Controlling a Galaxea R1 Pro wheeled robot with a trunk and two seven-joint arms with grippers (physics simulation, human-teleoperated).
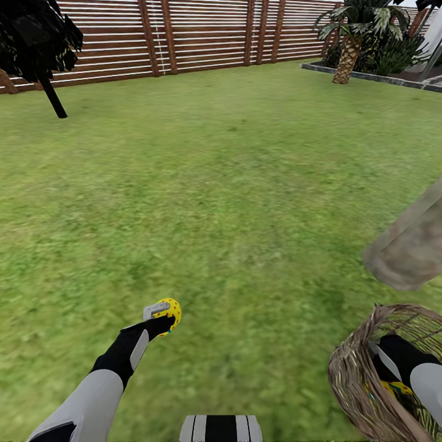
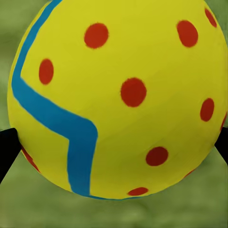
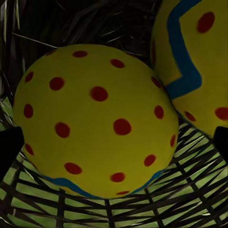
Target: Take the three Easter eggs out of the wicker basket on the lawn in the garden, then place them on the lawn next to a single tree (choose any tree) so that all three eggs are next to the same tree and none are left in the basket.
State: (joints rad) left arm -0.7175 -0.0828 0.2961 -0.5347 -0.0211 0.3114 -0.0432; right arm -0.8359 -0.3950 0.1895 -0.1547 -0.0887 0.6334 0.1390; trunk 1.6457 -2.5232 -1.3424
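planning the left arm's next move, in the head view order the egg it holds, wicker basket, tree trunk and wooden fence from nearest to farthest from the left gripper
1. Easter egg, in the left gripper.
2. Wicker basket, lower right.
3. Tree trunk, right edge.
4. Wooden fence, far across the lawn.

Three eggs [image 2: 118, 95] [image 3: 95, 121] [image 3: 199, 61] (one basket [image 1: 353, 374])

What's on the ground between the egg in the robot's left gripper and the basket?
Just bare green lawn, the head view shows, between the yellow red-dotted egg and the brown woven wicker basket.

A fenced garden: short green lawn [image 1: 233, 202] all around, a brown slatted wooden fence [image 1: 202, 37] at twelve o'clock, palm-like plants [image 1: 362, 37] at one o'clock.
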